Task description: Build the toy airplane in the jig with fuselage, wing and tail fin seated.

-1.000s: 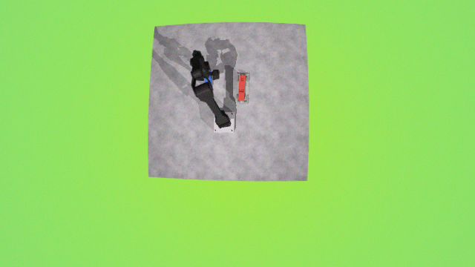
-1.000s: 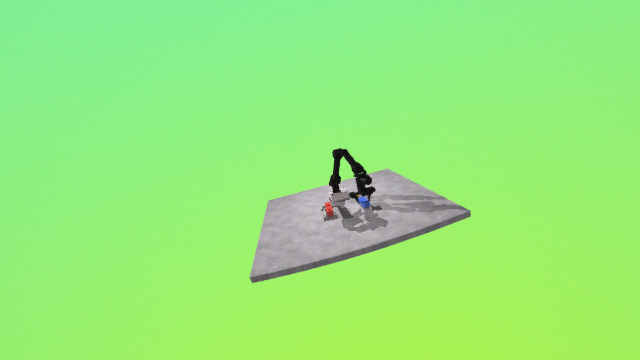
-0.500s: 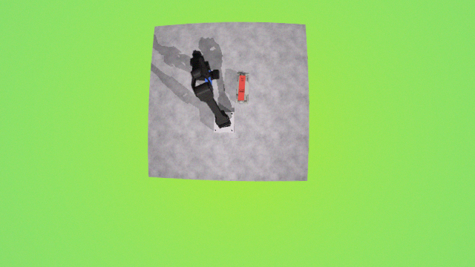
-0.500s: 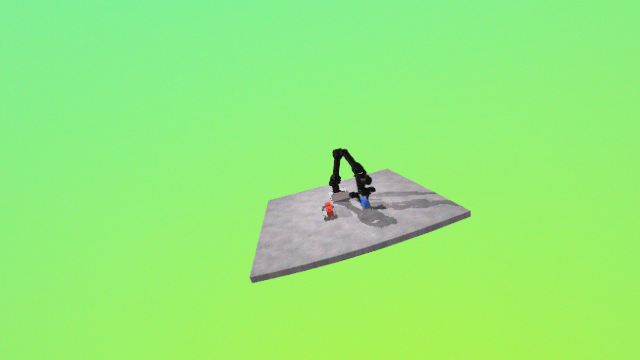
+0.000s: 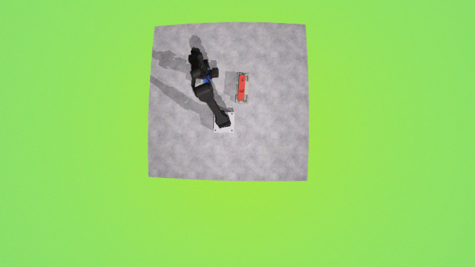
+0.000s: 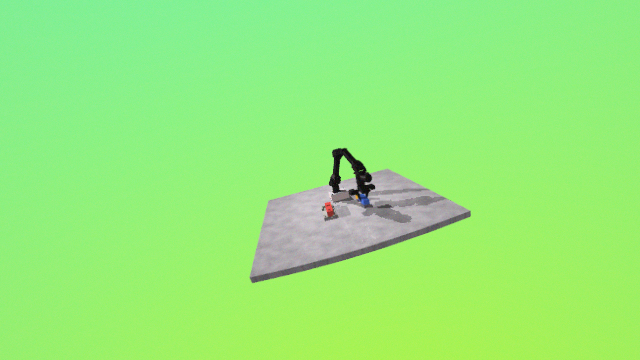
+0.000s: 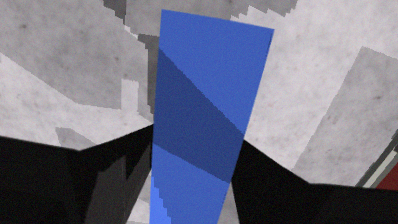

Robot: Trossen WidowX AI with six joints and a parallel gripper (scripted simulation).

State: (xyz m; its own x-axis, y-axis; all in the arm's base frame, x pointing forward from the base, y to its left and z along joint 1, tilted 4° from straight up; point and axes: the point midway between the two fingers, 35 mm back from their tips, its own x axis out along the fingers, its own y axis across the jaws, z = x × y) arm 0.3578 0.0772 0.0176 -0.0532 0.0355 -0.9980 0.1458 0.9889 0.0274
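Observation:
The red fuselage (image 5: 241, 89) (image 6: 328, 208) (image 7: 391, 181) lies lengthwise in the pale cradle (image 5: 246, 89) (image 7: 378, 170), with dark socket marks on its top. My gripper (image 5: 207, 74) (image 6: 362, 194) (image 7: 196, 134) is shut on the blue wing, one black finger against each long side, left of the cradle in the top view. The wing (image 5: 206, 81) (image 6: 365, 200) (image 7: 200, 100) is long and flat-faced in the wrist view; its tab is hidden and its height above the table is hard to judge. A small yellow-orange part (image 6: 357, 197), likely the tail fin, shows beside the wing in the exterior view.
The arm's pale base plate (image 5: 224, 129) (image 6: 341, 197) stands on the grey table (image 5: 271, 148) (image 6: 295, 240), just below and left of the cradle in the top view. The arm's shadows fall left and above it there. The table edges drop off on all sides.

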